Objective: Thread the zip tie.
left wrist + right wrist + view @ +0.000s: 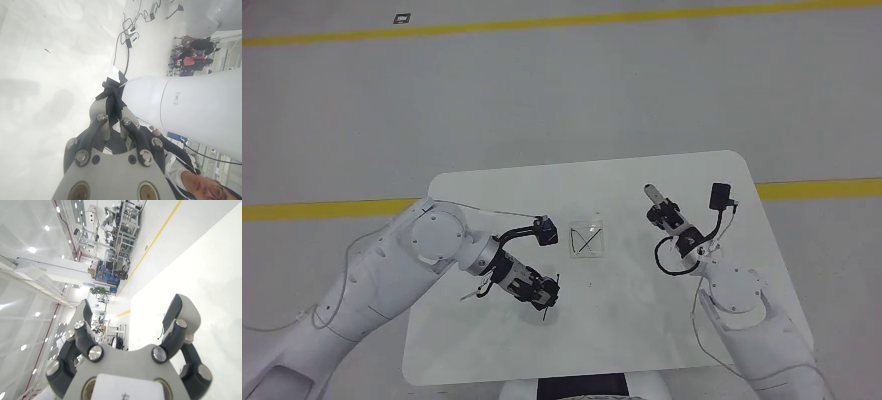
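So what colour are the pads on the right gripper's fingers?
Black and ribbed: the pads show best in the right wrist view.

From up top, the thin black zip tie (545, 309) pinched in the left gripper (550, 293) was way too tiny for us to find its head. Not so with the dark lines in the clear plastic tray (599, 250): we could count two.

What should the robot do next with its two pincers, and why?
Probably bring the open right pincer across toward the left pincer. The left one looks shut on a thin black zip tie, while the right one holds nothing and sits well apart, so it must come closer to catch the tie's free end.
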Motion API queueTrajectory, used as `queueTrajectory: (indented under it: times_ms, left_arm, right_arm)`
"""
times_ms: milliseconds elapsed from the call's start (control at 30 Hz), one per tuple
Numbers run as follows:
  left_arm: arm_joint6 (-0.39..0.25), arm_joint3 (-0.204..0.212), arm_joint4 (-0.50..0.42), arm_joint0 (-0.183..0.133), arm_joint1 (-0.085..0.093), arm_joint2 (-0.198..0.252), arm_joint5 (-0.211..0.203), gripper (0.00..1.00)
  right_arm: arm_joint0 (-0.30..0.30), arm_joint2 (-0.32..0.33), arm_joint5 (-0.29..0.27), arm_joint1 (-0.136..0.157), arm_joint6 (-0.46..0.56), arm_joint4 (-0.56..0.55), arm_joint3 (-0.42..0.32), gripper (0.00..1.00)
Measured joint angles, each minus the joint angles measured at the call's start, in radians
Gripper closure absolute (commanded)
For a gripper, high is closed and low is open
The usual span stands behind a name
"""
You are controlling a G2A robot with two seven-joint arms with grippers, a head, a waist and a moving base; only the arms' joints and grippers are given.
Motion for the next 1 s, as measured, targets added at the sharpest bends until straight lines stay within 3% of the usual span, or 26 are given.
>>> queueTrajectory:
  times_ms: [367,767,867,1000]
  left_arm:
    - [0.000,0.000,0.000,0.000,0.000,0.000,0.000,1.00]
    - [0.000,0.000,0.000,0.000,0.000,0.000,0.000,1.00]
    - [0.000,0.000,0.000,0.000,0.000,0.000,0.000,1.00]
    - [0.000,0.000,0.000,0.000,0.000,0.000,0.000,1.00]
  right_arm:
    - [0.054,-0.018,-0.240,0.018,0.454,0.097,0.084,0.00]
    - [0.056,-0.028,-0.231,0.018,0.461,0.115,0.084,0.00]
    - [0.073,-0.061,-0.234,0.017,0.516,0.104,0.092,0.00]
    - [0.114,-0.115,-0.239,0.014,0.646,0.234,0.132,0.00]
